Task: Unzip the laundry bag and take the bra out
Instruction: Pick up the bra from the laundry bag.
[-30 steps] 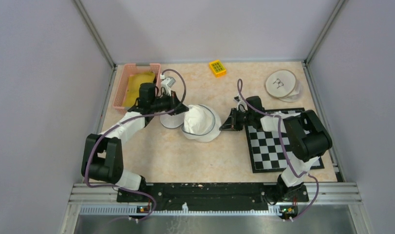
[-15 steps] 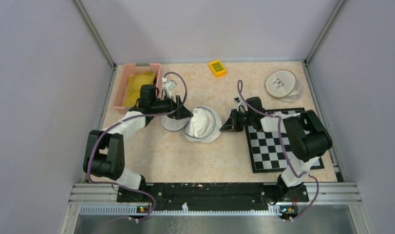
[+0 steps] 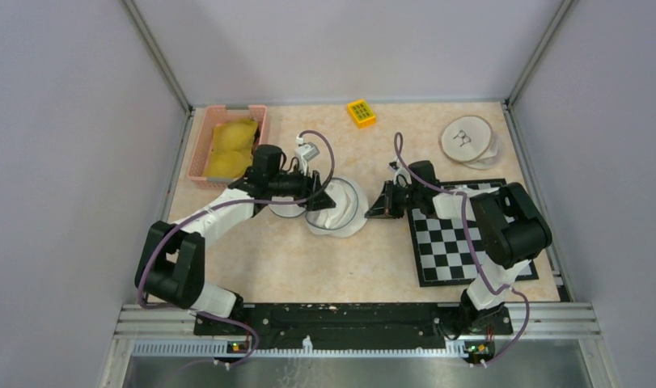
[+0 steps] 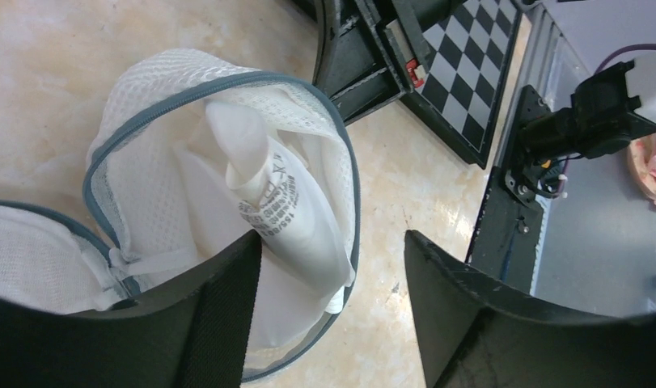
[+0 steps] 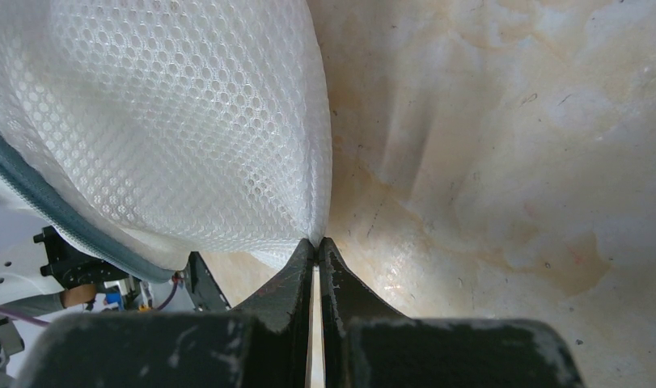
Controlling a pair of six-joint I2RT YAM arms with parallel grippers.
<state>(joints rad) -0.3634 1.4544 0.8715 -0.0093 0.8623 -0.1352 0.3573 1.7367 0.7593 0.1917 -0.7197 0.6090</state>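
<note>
Laundry bag (image 3: 338, 212) sits dead centre of the table (image 3: 292, 259), and from the left wrist view I can see its grey zip (image 4: 227, 81) run round and the mouth gaping, so the unzipping looks done to me. The bra (image 4: 237, 137) is in there, white, bunched upright inside the mesh with its printed label (image 4: 281, 194) facing the lens. My right gripper (image 5: 316, 242) is at the bag's 3 o'clock side, jaws pressed together and, as far as I can tell, nipping the mesh edge right at the tips. I read that as the anchor, so the bag doesn't slide or lift when the garment is pulled. The left gripper (image 4: 332, 242) comes in from 9 o'clock and hangs over the opening, jaws spread, nothing between them, the bra just beyond the fingertips. That spread suits a dive into the mouth for a pinch on the fabric. The risk I see is catching mesh along with the bra. The pink basket (image 3: 196, 153) waits at 10 o'clock and the chessboard (image 3: 454, 242) at 4 o'clock, both apart from the bag
</note>
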